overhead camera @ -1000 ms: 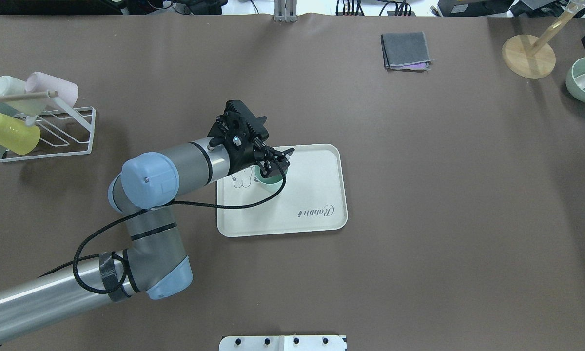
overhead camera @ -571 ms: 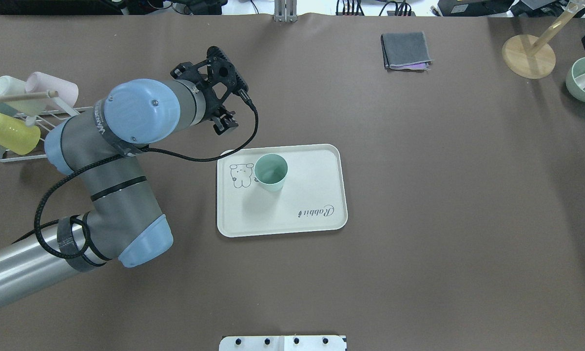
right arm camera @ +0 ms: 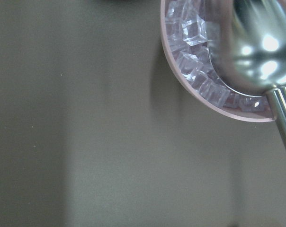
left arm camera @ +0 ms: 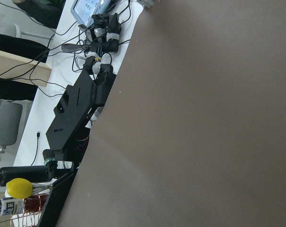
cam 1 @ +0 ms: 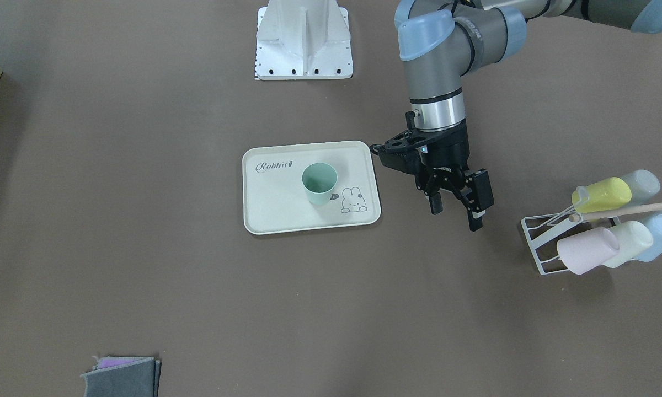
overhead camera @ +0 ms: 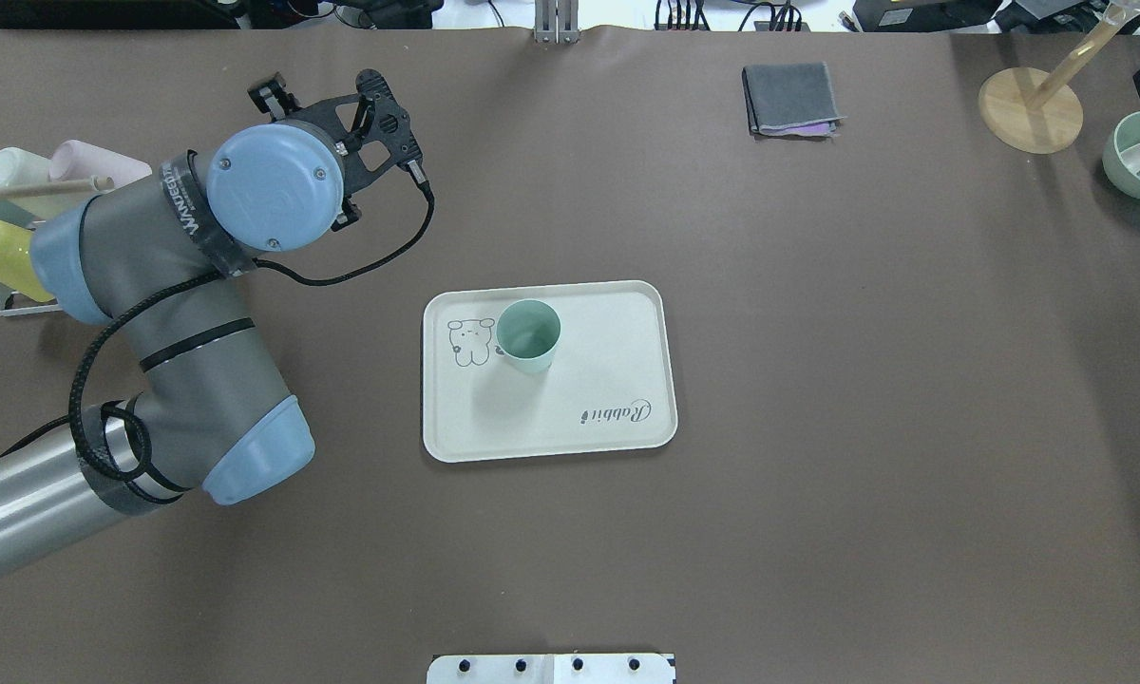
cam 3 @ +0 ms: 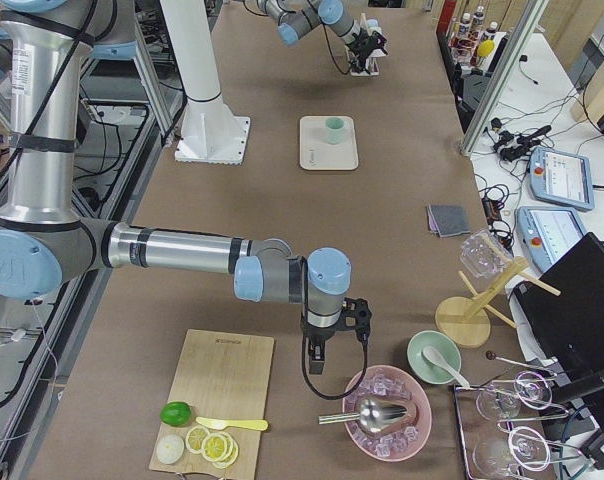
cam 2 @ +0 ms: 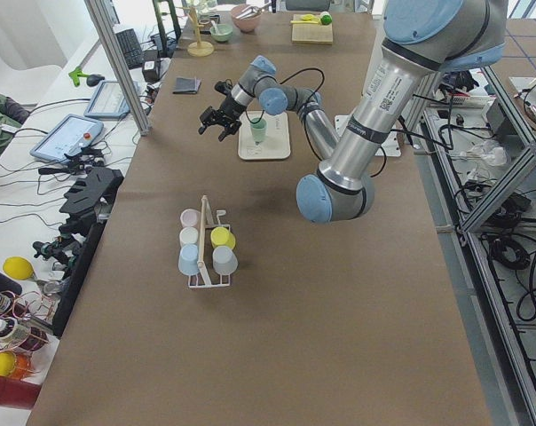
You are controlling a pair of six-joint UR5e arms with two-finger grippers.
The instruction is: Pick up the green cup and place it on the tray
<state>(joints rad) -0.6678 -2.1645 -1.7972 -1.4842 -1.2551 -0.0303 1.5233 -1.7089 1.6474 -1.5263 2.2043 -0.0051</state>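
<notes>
- My left tool (cam 1: 455, 213) hangs above the bare brown surface (cam 1: 143, 286), pointing down, with its two fingers spread apart and nothing between them.
- The green cup (cam 1: 319, 184) stands upright, mouth up, on the tray (cam 1: 276, 207), off to this tool's right-hand side and well apart from it.
- The cup sits just beside the bunny drawing (cam 1: 353, 200), with the "Rabbit" lettering (cam 1: 273, 165) on its other side.
- On the tool's opposite side is a white wire rack (cam 1: 536, 242) holding pastel cups on their sides: yellow (cam 1: 602, 194), pink (cam 1: 585, 250), cream (cam 1: 633, 236) and light blue (cam 1: 661, 229).
- From overhead, the cup (overhead camera: 528, 334) and tray (overhead camera: 608, 366) lie to the right of the left arm's wrist and nearer the robot.
- My right tool (cam 3: 317, 362) shows only in the side view, low over the surface; I cannot tell whether its fingers are apart or together.
- Just beside it is a pink bowl (right arm camera: 181, 87) of ice cubes (right arm camera: 192, 30) with a metal scoop (right arm camera: 256, 42) resting in it.
</notes>
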